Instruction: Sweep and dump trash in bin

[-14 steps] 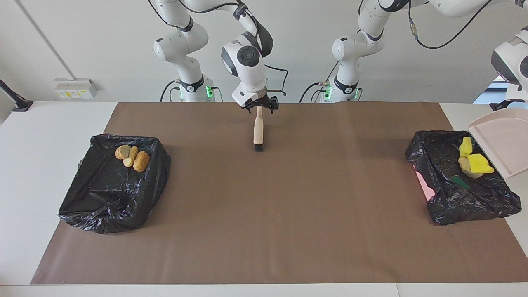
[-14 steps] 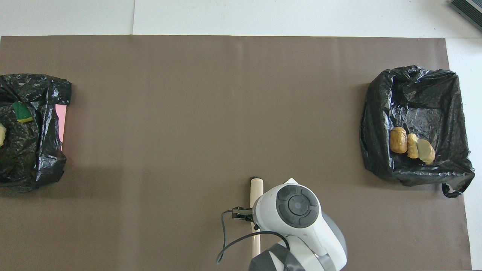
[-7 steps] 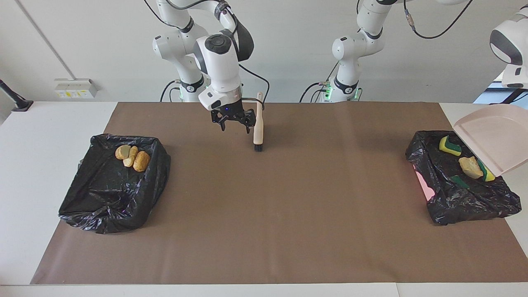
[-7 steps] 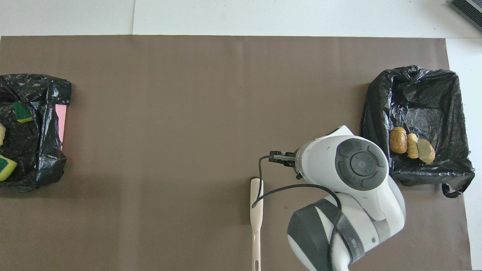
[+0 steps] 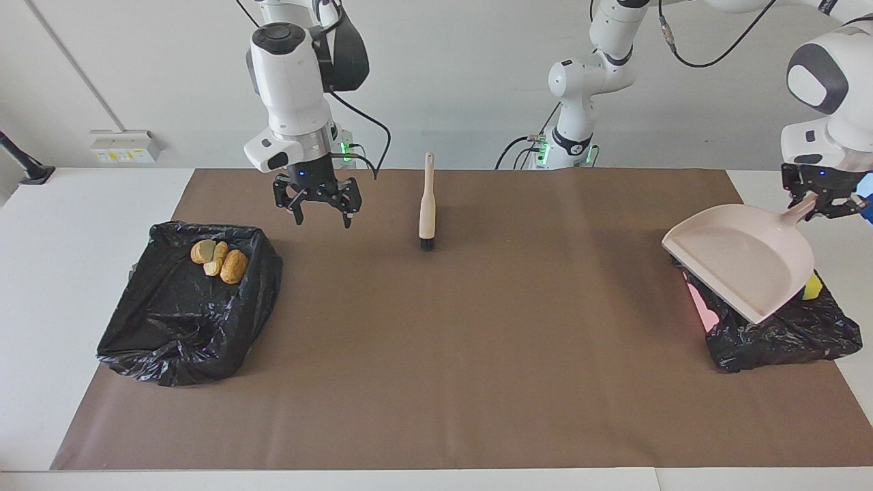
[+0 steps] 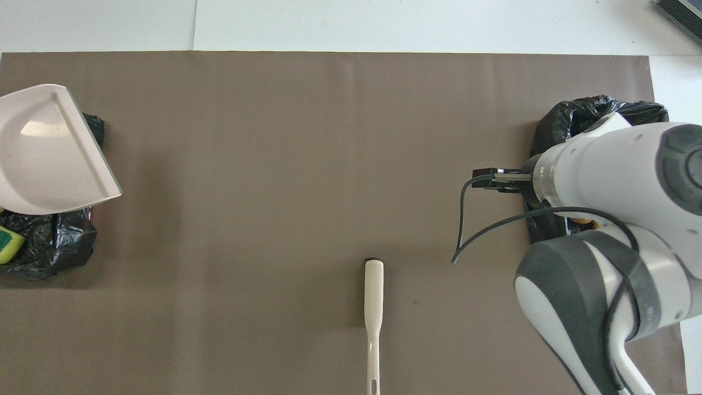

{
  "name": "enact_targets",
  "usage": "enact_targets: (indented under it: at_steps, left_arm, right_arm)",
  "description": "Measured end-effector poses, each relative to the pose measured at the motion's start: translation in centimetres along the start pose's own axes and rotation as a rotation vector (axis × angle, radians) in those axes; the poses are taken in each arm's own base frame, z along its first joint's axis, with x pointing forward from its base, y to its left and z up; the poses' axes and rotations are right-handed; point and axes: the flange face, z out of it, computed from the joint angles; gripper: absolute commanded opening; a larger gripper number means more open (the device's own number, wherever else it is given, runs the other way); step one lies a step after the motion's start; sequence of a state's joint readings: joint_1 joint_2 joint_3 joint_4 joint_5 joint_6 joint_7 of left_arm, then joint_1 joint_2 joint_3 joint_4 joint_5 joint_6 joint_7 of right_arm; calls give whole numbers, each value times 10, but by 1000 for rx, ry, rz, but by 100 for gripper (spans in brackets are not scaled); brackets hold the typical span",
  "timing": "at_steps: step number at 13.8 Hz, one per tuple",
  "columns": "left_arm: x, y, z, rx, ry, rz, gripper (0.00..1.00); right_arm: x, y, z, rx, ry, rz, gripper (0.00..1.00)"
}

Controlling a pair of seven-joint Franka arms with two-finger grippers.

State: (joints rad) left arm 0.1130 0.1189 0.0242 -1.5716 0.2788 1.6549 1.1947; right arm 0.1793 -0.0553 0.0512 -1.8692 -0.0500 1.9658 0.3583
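My left gripper [image 5: 820, 202] clamps the pale pink plastic dustpan [image 5: 740, 259], tilted over the black-lined bin [image 5: 784, 331] at the table's left-arm end; right gripper [image 5: 318, 206] hangs spread beside three golden-brown pastries [image 5: 219, 259] binned opposite.

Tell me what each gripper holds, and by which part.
Left gripper holds the pink dustpan by its handle, over a bin. Right gripper is open, holding nothing.

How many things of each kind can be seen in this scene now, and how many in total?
bins lined with black bags: 2
pastries: 3
sponges: 2
brush: 1
dustpan: 1
Total: 9
The dustpan covers most of one bin, so more may lie hidden there.
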Motion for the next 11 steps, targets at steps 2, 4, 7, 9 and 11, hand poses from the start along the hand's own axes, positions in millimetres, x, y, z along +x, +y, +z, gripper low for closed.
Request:
enact_targets:
  at_steps: [2, 4, 7, 9, 11]
  left_arm:
    - [52, 23, -12, -32, 51, -100, 0]
    - [94, 43, -21, -54, 93, -191, 0]
    - [146, 66, -27, -103, 159, -312, 0]
    - [191, 81, -21, -136, 184, -399, 0]
    - [231, 93, -13, -161, 194, -472, 0]
  right_arm:
    - [7, 15, -19, -10, -13, -3, 100]
    - [10, 28, -40, -22, -36, 9, 100]
    - [12, 53, -71, -41, -78, 53, 100]
    - [8, 70, -91, -53, -112, 70, 100]
    - [0, 85, -102, -59, -138, 43, 100]
